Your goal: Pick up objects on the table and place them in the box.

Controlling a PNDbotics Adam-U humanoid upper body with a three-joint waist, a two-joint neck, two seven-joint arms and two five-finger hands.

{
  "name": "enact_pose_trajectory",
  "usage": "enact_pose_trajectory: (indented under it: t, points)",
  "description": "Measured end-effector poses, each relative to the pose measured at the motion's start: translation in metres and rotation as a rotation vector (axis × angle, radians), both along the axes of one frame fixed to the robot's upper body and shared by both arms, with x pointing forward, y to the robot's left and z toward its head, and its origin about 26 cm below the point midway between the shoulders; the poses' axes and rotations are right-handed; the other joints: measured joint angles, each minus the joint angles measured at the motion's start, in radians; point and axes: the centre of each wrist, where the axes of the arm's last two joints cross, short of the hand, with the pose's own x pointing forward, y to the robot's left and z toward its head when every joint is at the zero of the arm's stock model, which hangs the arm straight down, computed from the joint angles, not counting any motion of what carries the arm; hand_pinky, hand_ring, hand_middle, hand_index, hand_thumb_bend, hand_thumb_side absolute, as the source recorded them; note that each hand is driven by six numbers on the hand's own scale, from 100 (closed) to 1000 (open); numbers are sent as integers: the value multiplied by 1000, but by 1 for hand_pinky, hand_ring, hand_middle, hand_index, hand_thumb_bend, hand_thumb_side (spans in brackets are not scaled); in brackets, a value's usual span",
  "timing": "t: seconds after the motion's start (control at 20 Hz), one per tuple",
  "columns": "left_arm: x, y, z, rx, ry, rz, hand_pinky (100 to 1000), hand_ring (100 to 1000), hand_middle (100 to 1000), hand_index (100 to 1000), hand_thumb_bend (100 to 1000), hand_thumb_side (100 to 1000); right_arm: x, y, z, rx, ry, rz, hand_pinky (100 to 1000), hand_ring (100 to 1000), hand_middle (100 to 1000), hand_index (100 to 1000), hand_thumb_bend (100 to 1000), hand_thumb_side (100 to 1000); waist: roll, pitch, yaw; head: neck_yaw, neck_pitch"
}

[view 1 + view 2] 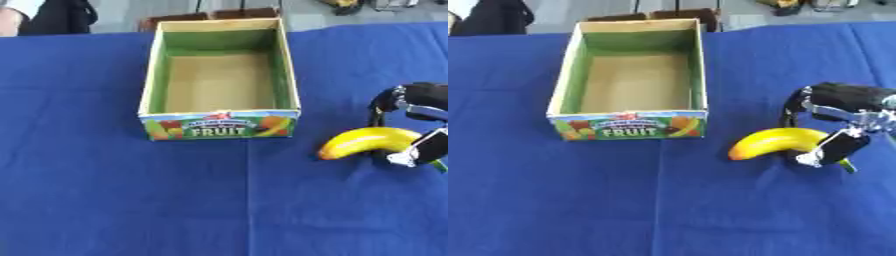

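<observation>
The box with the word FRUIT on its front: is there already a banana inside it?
No. The box shows only its bare brown floor, and the banana lies outside it on the blue cloth, at the right hand.

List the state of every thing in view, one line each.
Box: upright on the blue cloth, open at the top, nothing inside.
Banana: right of the box, apart from it, its right end between the right hand's fingers.
Right hand: fingers curled round the banana.
Left hand: not in view.

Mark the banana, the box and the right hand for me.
banana (772, 141), right eye view, middle of its yellow body.
box (219, 124), left eye view, printed front wall.
right hand (839, 148), right eye view, finger beside the banana.
</observation>
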Motion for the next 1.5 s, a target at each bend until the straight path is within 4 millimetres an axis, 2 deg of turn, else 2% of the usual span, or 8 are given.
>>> enact_pose_trajectory:
  t: [0.3,0.65,1.5]
  points:
    - [0,0,0,1,1,0,708,744,784,918,100,927,1,2,0,13,-14,0,680,814,515,621,289,386,0,0,-2,0,0]
    - [0,0,0,2,3,0,708,745,784,918,100,926,0,5,7,29,-52,9,676,806,511,618,293,404,0,0,-2,0,0]
    - [0,-1,0,6,8,-5,708,745,785,918,100,926,-4,16,28,63,-161,31,654,779,478,580,258,470,-2,0,-2,0,0]
